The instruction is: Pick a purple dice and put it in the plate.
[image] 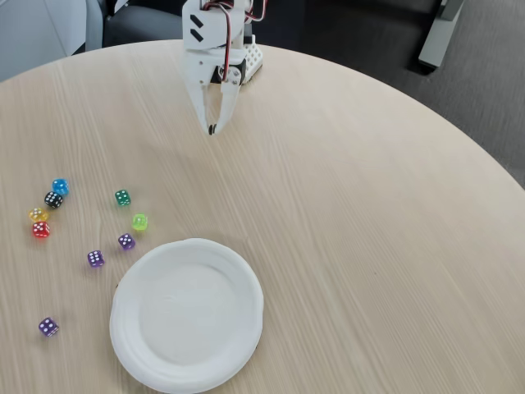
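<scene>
Gripper (212, 130), white plastic, hangs at the far side of the round wood-grain table (369, 205), its fingers meeting at the tips and holding nothing. Near and left lies the white paper plate (188, 316), its near rim cut off. Left of it sit three translucent purple dice (126, 241) (96, 258) (48, 327).

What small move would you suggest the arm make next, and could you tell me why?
Probably swing the gripper toward the nearest purple dice, opening on the way. Its fingertips look closed and empty, far from the dice, and the plate holds nothing yet.
</scene>
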